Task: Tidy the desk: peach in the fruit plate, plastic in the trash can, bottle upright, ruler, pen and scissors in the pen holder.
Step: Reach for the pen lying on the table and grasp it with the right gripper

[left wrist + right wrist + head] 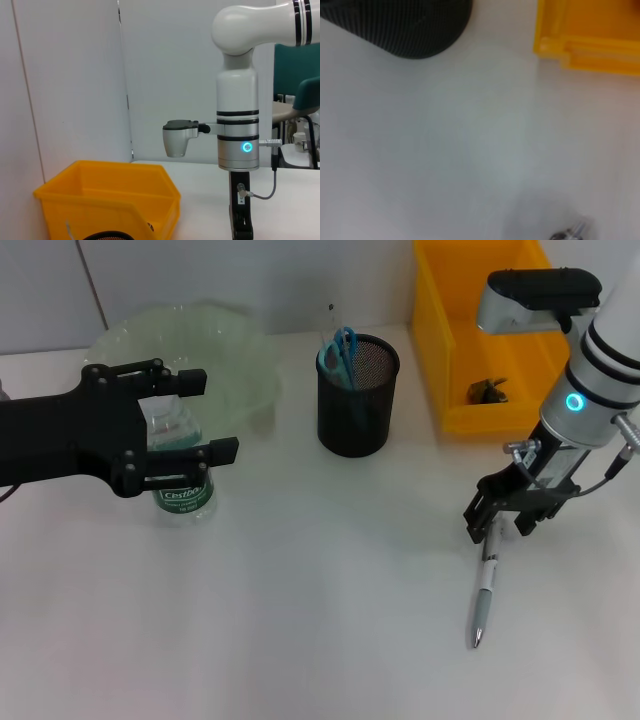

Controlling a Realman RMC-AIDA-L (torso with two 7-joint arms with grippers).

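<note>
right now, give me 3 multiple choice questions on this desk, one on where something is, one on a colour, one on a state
1. Where are the scissors?
A. in the pen holder
B. in the yellow bin
C. flat on the desk

2. What colour is the pen holder?
A. white
B. black
C. yellow

3. How does the bottle stand?
A. lying on its side
B. upside down in the bin
C. upright, between the left hand's fingers

Answers:
1 A, their blue handles stick out of the mesh cup.
2 B, it is dark mesh.
3 C, it stands on the desk with the label level.

The right hand is at the top of the pen, which lies on the desk.
</note>
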